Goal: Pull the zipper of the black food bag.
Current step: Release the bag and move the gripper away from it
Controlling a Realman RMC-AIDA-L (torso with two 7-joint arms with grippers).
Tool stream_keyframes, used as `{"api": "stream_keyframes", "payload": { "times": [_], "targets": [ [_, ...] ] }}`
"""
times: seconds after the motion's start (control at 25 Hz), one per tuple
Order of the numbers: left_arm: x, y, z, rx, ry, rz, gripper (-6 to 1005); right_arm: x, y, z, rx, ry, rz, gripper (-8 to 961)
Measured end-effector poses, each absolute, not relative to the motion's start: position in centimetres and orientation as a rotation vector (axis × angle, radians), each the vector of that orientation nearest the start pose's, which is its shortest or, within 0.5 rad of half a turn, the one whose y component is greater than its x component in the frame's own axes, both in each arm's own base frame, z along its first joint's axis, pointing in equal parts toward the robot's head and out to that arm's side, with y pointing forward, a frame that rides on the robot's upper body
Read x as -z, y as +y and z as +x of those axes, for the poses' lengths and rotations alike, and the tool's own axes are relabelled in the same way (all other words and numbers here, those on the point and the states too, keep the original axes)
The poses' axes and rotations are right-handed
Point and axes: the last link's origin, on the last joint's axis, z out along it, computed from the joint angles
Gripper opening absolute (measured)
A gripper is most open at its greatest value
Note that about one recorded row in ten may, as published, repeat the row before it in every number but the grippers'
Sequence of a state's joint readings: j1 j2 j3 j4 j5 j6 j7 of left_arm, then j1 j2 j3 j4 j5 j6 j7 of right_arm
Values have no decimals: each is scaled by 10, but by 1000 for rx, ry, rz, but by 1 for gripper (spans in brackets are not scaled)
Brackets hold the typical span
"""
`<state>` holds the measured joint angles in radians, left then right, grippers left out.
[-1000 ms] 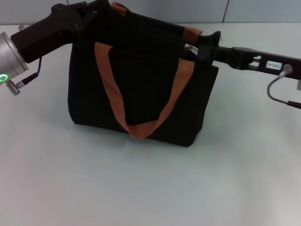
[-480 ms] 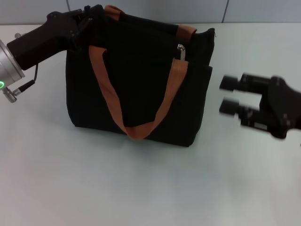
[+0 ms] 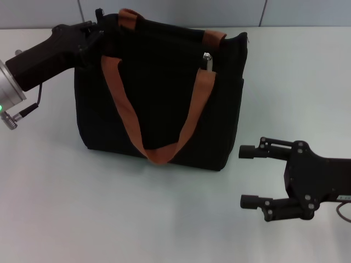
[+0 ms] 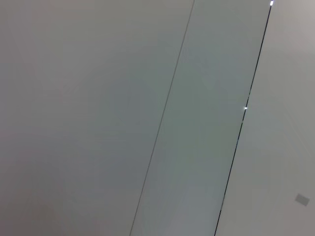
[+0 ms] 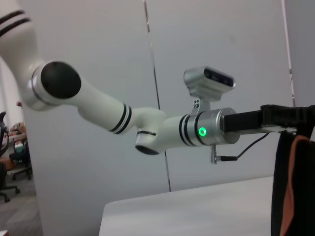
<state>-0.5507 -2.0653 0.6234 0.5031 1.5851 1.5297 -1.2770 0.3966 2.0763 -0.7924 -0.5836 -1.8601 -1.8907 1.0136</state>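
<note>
Black and spread-fingered, the right gripper (image 3: 249, 176) has dropped clear of the boxy black fabric food bag (image 3: 159, 93), holding nothing. Its small silver zipper tab (image 3: 208, 60) hangs at the upper edge. The left gripper (image 3: 97, 24) still clamps the bag's far top corner.

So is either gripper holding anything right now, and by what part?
The left gripper is at the black food bag's top left corner, its grip hidden. The right gripper is open and empty, beside the bag.

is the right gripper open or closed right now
Open: the right gripper hovers above the table beside the black food bag, its two fingers spread wide apart, holding nothing.
</note>
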Motion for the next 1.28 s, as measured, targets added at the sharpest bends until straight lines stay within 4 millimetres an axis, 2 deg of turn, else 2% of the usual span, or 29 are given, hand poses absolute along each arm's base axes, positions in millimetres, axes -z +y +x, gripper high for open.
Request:
{"api": "stream_keyframes", "payload": {
  "times": [0.2,0.56,0.72,0.8,0.92,1.0,1.12,1.24,1.28],
  "targets": [
    [-28,355,-245,1179,-615,-2322,27,9,253,261,-1056,163,-2859,826],
    [-34,354,-250,1132,-609,-2344,28,10,256,264,-1025,166,-2845,826],
    [-46,353,-256,1056,-602,-2400,144,10,259,264,-1015,165,-2837,825],
    [-62,351,-260,969,-596,-2478,202,10,261,263,-1005,165,-2835,825],
    [-73,349,-260,926,-588,-2523,440,11,263,263,-998,165,-2837,825],
    [-93,346,-260,859,-585,-2584,535,11,265,261,-993,160,-2842,825],
    [-104,344,-259,794,-593,-2616,677,11,266,260,-992,160,-2844,825],
    [-124,334,-248,692,-552,-2706,715,11,269,257,-995,157,-2851,826],
    [-124,334,-248,692,-552,-2706,727,11,269,257,-995,157,-2851,826]
  ]
}}
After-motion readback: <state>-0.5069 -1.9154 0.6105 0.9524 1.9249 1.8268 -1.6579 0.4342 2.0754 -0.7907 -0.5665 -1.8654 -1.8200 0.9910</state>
